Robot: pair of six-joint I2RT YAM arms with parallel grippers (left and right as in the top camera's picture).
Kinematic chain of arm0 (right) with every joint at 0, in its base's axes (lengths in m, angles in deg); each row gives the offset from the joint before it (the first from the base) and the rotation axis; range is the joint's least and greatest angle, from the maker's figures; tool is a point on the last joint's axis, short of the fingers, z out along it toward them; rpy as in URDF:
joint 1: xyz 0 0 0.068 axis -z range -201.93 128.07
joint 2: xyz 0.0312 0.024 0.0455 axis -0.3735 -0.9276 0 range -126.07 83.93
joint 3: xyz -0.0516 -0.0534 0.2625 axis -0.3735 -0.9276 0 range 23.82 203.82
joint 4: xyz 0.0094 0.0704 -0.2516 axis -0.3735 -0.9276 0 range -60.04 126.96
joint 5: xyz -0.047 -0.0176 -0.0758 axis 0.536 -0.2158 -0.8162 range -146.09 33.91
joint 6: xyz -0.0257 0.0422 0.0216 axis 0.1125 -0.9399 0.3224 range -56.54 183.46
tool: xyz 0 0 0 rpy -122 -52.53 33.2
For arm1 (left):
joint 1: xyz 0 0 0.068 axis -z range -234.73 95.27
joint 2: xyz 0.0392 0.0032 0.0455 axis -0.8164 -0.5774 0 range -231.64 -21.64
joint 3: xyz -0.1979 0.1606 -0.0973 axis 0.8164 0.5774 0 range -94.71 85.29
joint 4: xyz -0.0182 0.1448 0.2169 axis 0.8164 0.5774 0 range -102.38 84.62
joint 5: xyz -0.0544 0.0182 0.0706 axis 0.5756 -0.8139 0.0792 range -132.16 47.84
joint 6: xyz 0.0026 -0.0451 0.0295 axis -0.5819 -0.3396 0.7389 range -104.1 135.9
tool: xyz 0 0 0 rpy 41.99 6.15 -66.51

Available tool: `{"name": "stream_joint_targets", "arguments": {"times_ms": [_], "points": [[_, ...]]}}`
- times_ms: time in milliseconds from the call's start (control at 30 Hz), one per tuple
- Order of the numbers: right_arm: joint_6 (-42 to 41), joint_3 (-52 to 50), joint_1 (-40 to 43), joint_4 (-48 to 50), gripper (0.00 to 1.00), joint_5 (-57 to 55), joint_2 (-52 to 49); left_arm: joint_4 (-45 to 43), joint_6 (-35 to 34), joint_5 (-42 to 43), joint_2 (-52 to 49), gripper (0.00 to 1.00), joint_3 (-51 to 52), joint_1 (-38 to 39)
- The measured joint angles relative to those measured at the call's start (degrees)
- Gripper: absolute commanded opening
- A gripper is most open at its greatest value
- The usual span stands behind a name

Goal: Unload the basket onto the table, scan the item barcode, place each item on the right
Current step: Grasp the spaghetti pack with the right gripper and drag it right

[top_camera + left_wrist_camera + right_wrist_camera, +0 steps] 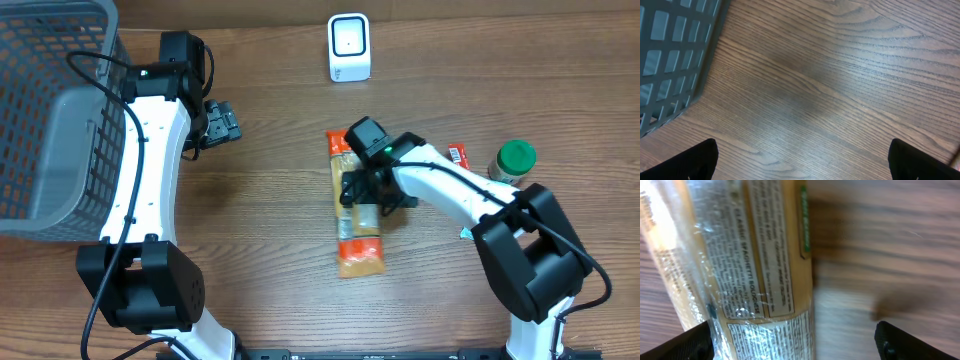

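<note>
The packet (360,225) is not yet gripped or scanned; the right claw (368,195) is held wide over it, the left claw (222,122) wide and empty.

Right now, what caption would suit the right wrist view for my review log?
Open right gripper above a clear-wrapped spaghetti packet lying on the wooden table.

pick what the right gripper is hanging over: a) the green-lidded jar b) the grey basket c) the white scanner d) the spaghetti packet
d: in the overhead view the right gripper hangs open above the spaghetti packet, and the right wrist view shows the packet's label just below the fingers.
</note>
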Motion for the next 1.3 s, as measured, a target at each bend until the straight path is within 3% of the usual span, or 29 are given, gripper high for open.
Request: {"name": "stream_joint_targets", "arguments": {"times_ms": [200, 433, 833, 1300], "points": [[1.8, 0.0, 2.7, -6.5, 0.96, -0.3, 0.7, 0.0, 0.0, 0.0, 0.0, 1.0, 0.0, 0.0], [5.3, -0.7, 2.8, -9.2, 1.0, -2.8, 3.4, 0.0, 0.0, 0.0, 0.0, 1.0, 0.0, 0.0], [12.7, -1.0, 2.8, -3.2, 1.0, 0.9, 7.8, 0.0, 0.0, 0.0, 0.0, 1.0, 0.0, 0.0], [14.2, -1.0, 2.8, -1.4, 0.96, 1.9, 7.8, 0.0, 0.0, 0.0, 0.0, 1.0, 0.0, 0.0]]}}
